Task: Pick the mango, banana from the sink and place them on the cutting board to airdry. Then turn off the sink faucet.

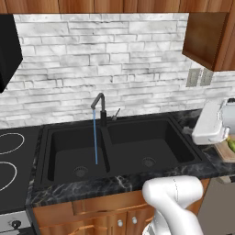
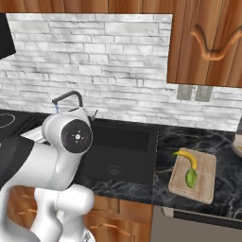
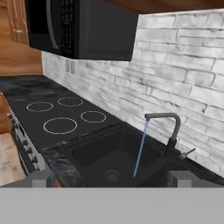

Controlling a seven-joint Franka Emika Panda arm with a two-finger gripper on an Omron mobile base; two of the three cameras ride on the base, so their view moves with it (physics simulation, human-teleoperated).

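The banana point(image 2: 186, 157) and the green mango point(image 2: 191, 177) lie on the tan cutting board point(image 2: 204, 183), on the counter right of the black sink point(image 2: 120, 151). Both basins of the sink point(image 1: 151, 147) hold no fruit. The sink faucet point(image 1: 99, 106) is running, and a thin blue stream point(image 1: 95, 140) falls into the left basin. Its small lever point(image 1: 115, 114) stands at the base. My gripper point(image 3: 111, 181) is open and holds nothing. It hangs above the sink's right side and faces the faucet point(image 3: 168, 127) and its lever point(image 3: 188, 153) from a distance.
A black cooktop point(image 3: 65, 116) lies left of the sink, with a dark microwave point(image 3: 78, 26) above it. A wall cabinet point(image 1: 209, 36) hangs over the right counter. My own white arm point(image 2: 61, 151) blocks the sink's left part in the right base view.
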